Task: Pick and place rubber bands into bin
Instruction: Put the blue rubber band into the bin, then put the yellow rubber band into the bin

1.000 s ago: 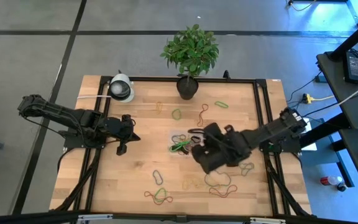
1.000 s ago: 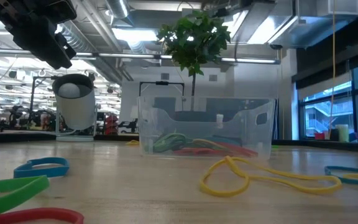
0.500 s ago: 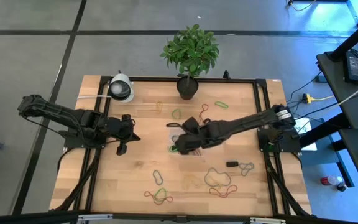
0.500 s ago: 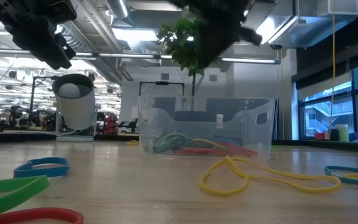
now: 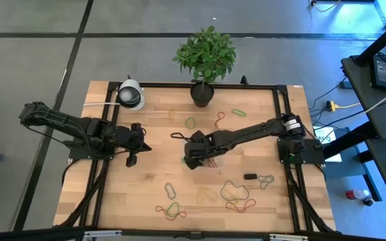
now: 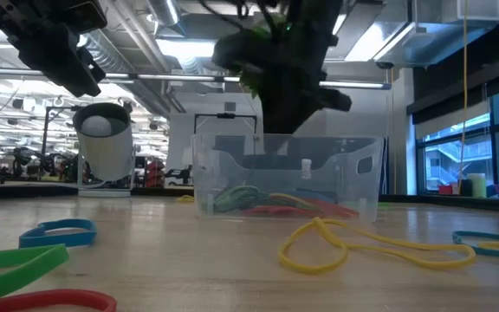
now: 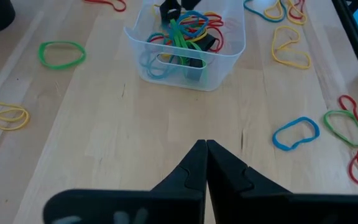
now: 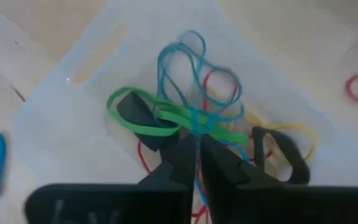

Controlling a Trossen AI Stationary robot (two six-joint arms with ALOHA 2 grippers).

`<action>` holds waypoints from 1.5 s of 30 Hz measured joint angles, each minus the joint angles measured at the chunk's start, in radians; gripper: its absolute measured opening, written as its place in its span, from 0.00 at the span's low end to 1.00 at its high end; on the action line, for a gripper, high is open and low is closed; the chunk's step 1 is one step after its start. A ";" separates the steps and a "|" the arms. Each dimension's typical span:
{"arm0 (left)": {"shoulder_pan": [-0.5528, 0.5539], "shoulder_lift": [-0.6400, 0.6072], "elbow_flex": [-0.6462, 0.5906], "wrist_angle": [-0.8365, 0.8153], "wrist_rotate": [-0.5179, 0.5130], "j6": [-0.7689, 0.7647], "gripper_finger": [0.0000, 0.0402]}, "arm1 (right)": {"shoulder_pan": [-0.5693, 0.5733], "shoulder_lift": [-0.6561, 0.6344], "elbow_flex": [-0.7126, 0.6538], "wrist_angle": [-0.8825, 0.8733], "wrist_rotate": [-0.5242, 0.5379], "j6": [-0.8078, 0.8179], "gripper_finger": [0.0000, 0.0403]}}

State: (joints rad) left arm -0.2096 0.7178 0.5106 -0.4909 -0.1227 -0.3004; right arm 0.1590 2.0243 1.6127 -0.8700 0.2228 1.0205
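The right end effector [image 5: 194,155] reaches across to the middle of the desk [image 5: 112,194] and hangs directly over the bin [image 7: 188,43], its fingers pressed together on a blue rubber band [image 8: 185,74] that trails down into the tray. The bin sits at desk centre and already holds a tangle of green, red, blue and yellow rubber bands [image 7: 185,28]. Loose bands [image 5: 236,194] lie scattered mostly toward 5 and 6 o'clock of the bin, with a few more toward 12 and 1 o'clock near the plant pot [image 5: 202,94]. The left end effector [image 5: 134,146] waits at 9 o'clock of the bin, well apart from it, fingers closed on nothing. A white round lamp [image 5: 131,95] stands toward 10 o'clock.
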 joint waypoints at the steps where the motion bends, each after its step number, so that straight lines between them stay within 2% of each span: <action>1: 0.000 0.000 0.000 -0.001 -0.007 0.000 0.01 | -0.008 0.006 0.000 0.001 -0.020 0.016 0.09; 6: 0.000 0.000 0.000 -0.001 -0.018 0.017 0.00 | -0.042 0.031 0.000 -0.001 -0.080 0.045 0.22; 12: 0.000 0.000 0.000 -0.002 -0.020 0.017 0.00 | -0.051 0.002 0.015 -0.034 -0.080 -0.007 0.34; 17: 0.000 0.000 0.000 0.001 -0.106 0.000 0.01 | -0.049 -0.124 0.038 -0.102 0.017 -0.088 0.31; 22: 0.006 0.000 0.000 0.021 -0.160 -0.001 0.04 | -0.037 -0.269 0.005 -0.256 0.131 -0.111 0.18; 26: 0.043 0.004 0.000 0.029 -0.168 -0.002 0.07 | -0.036 -0.429 -0.186 -0.194 0.141 -0.101 0.03; 34: 0.190 0.100 0.027 0.080 -0.163 0.024 0.17 | -0.036 -0.808 -0.708 0.134 0.094 -0.003 0.03; 39: 0.302 0.279 0.126 0.134 -0.163 0.087 0.27 | -0.061 -1.017 -0.953 0.252 0.094 0.008 0.01; 45: 0.446 0.572 0.302 0.160 -0.161 0.079 0.42 | -0.121 -1.217 -1.140 0.372 0.086 -0.054 0.03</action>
State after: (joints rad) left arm 0.2360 1.2903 0.8128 -0.3311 -0.2837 -0.2212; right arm 0.0377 0.8077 0.4723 -0.4981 0.3088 0.9660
